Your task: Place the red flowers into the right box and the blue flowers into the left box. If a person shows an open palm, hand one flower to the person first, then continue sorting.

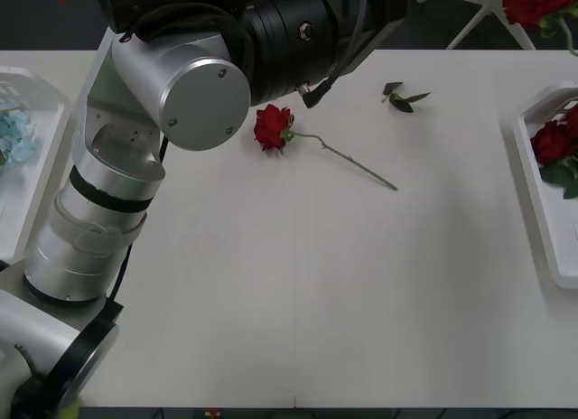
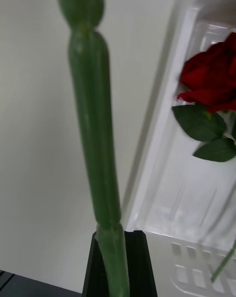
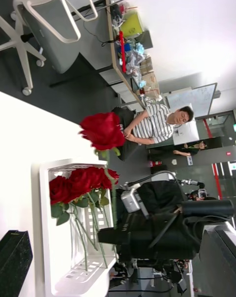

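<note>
a green stem [image 2: 96, 144] is gripped in the clenched right gripper [image 2: 115, 257], its long axis running straight out from the jaws, just beside the right box [image 2: 196, 198]. whether the left gripper's jaws are released cannot be told.

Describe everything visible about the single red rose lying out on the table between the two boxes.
The red rose lies flat on the white table, apart from both trays. Its deep-red, layered bloom, artificial-looking, points toward the robot's left, just beside the left arm's silver elbow housing. A thin green stem runs diagonally from it toward the robot's right and nearer the camera. No gripper touches it. A loose leaf sprig lies separately, farther back.
</note>
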